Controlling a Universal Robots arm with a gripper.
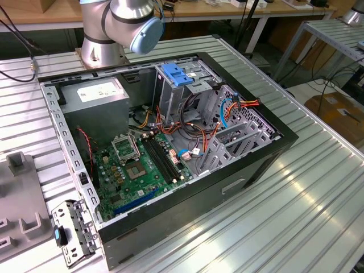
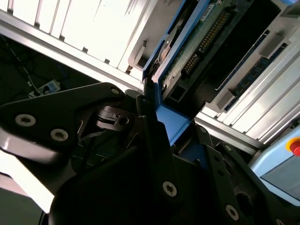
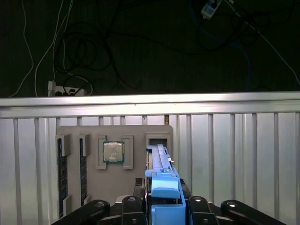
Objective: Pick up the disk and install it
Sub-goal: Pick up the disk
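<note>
I see the hand [image 3: 164,205] clamped on the disk [image 3: 158,158] held above the grey tray [image 3: 112,136].

the flat silver-metal disk [image 3: 158,159] wears a smooth blue plastic bracket [image 3: 165,185]; the black gripper [image 2: 173,124] looks matt, the ribbed aluminium table [image 1: 284,216] glossy.
</note>
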